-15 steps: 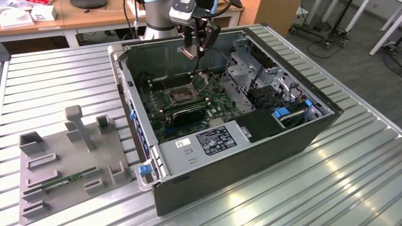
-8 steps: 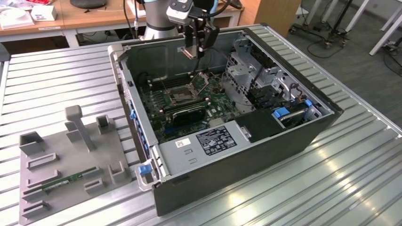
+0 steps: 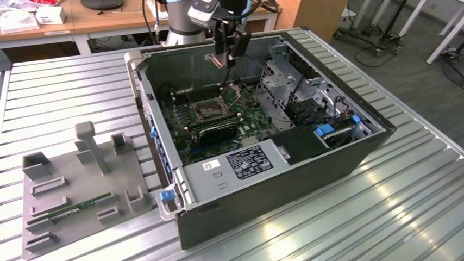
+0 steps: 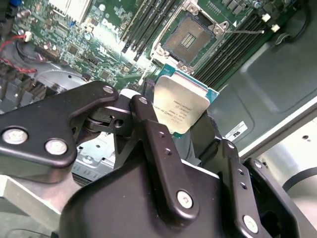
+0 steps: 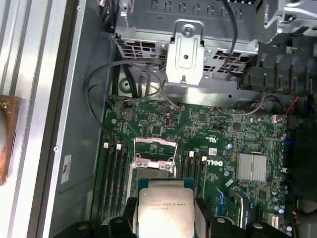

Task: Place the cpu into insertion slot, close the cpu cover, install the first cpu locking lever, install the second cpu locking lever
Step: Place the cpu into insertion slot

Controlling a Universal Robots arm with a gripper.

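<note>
My gripper (image 3: 226, 61) hangs above the open computer case, shut on the cpu (image 3: 216, 60). In both wrist views the cpu (image 4: 181, 105) (image 5: 165, 206) is a square chip with a silver-tan face, pinched at two opposite edges by black fingers (image 4: 148, 116). Below it on the green board lies the insertion slot (image 4: 189, 38) (image 3: 209, 112), a dark square socket in a silver frame, uncovered. The cpu cover (image 5: 155, 150) (image 3: 233, 91) stands tilted up at the socket's far edge. A thin lever (image 4: 245, 31) sticks out beside the socket.
Black memory slots (image 4: 148, 22) flank the socket. Drive cages (image 3: 290, 89) and cables fill the case's right side in the exterior view, with a power supply (image 3: 246, 160) at its near end. On the ribbed metal table (image 3: 377, 206), a grey fixture (image 3: 73, 196) holds a memory stick (image 3: 73, 210).
</note>
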